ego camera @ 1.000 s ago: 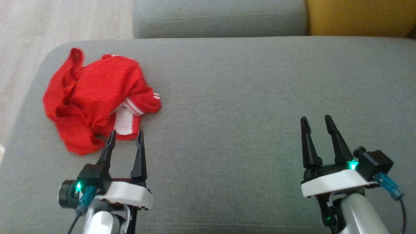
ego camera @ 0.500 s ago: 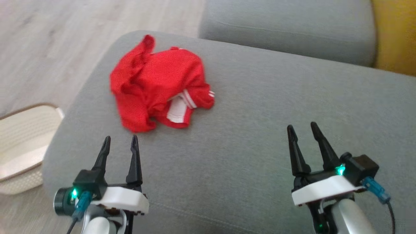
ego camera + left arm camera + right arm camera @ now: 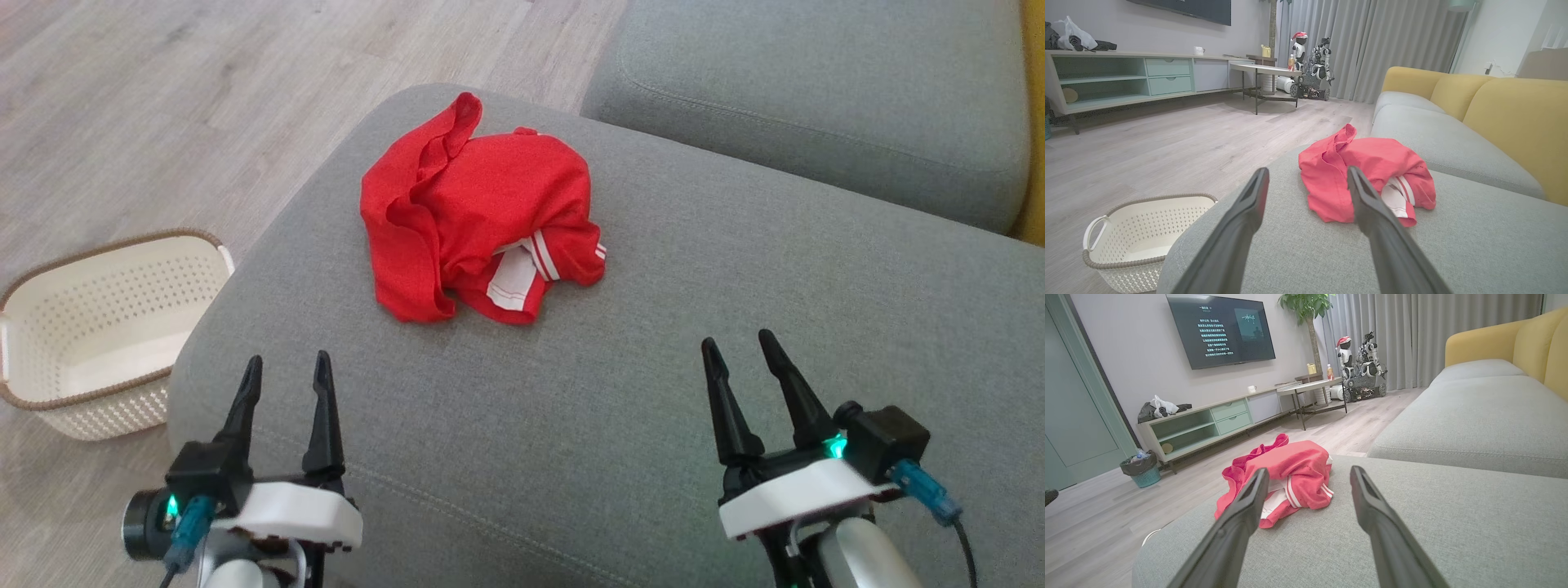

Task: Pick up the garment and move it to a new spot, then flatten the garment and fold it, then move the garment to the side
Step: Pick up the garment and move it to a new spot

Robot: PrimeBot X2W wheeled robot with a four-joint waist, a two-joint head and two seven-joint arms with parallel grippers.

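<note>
A crumpled red garment [image 3: 478, 220] with white stripes lies on the grey sofa cushion [image 3: 694, 269], near its rounded far-left end. The left wrist view has the garment [image 3: 1367, 175] just beyond its fingers, and the right wrist view has the garment [image 3: 1286, 477] ahead and to the left. My left gripper [image 3: 286, 367] hovers open over the cushion's near-left edge, short of the garment. My right gripper [image 3: 739, 343] is open over the cushion to the right, apart from the cloth. Neither holds anything.
A white perforated basket [image 3: 98, 327] with a brown rim stands on the wooden floor [image 3: 204, 106] left of the sofa. A second grey cushion [image 3: 816, 98] lies behind, with yellow backrests [image 3: 1515, 118]. A TV bench [image 3: 1208, 420] and a side table [image 3: 1310, 390] stand across the room.
The head camera has turned left, shifting the whole picture right and bringing the basket and floor into view. The garment lies as before. Both grippers stay open.
</note>
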